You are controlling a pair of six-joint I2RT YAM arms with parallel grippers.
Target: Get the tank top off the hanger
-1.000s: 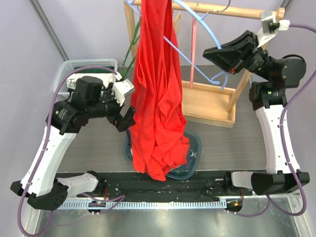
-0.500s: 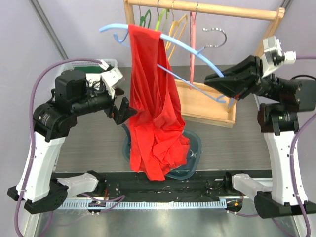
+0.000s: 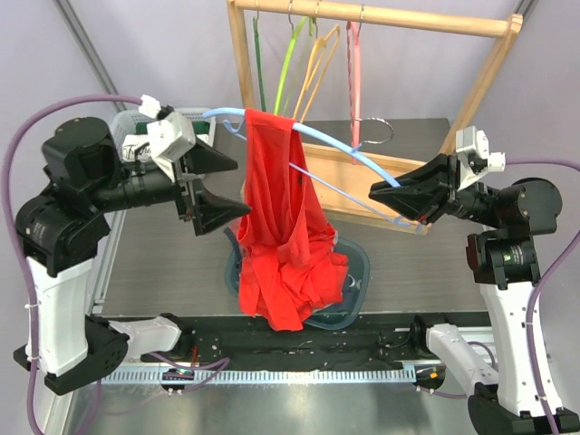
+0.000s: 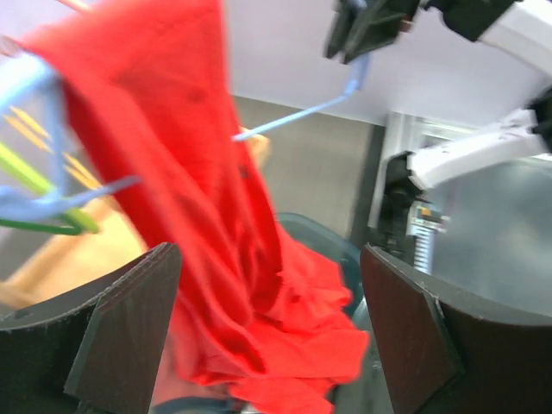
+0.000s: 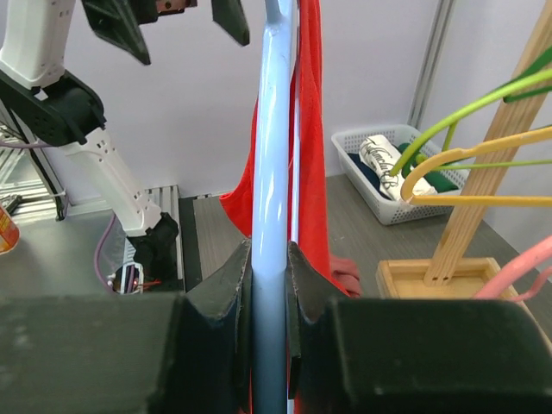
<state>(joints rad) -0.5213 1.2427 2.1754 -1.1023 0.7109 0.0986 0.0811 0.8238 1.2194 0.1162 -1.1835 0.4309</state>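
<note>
A red tank top hangs from a light blue hanger, its lower part piled on a dark blue-grey basin. My right gripper is shut on the hanger's arm, holding it level; the right wrist view shows the hanger clamped between the fingers with the tank top behind it. My left gripper is open just left of the hanging cloth, not touching it. In the left wrist view the tank top hangs between and beyond the wide-open fingers.
A wooden rack with green, orange and pink hangers stands at the back. A white basket with folded clothes sits at the back left. The black rail runs along the near edge.
The right gripper has lowered the hanger and tank top, and more cloth now rests on the basin. The left arm has risen and its gripper now points at the cloth.
</note>
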